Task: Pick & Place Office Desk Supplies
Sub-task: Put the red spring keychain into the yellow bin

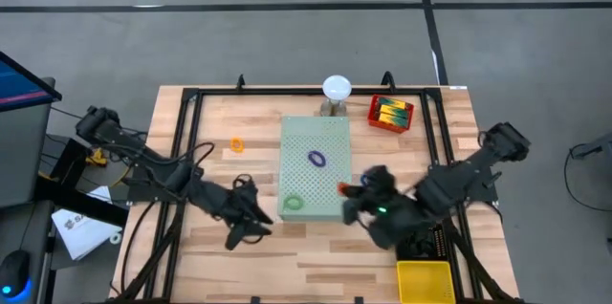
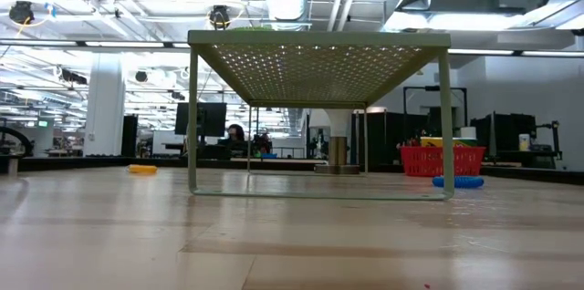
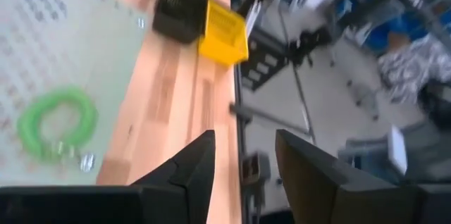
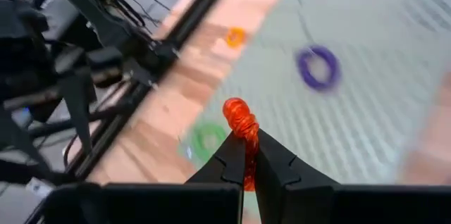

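Right gripper (image 4: 245,155): closed on a red-orange coiled band loop (image 4: 240,122); in the high view it hangs at the right edge of the pale-green perforated board (image 1: 330,140), the loop pinched between its two dark fingertips.
Left gripper (image 3: 243,162): fingers parted, nothing between them; in the high view it sits over the wooden table (image 1: 201,247) just left of the board's near corner.
Green coiled band loop (image 1: 293,203): lies flat on the board near its front left corner, close to the left gripper.
Purple band loop (image 1: 316,159): flat on the board near its middle.
Orange band loop (image 1: 237,144): on the bare wood, left of the board.
Blue band loop (image 2: 457,181): on the table, in front of the red mesh basket (image 2: 442,160).
Yellow plastic bin (image 1: 425,280): at the table's front right corner.
White round dome on a grey stand (image 1: 336,89): behind the board's far edge.
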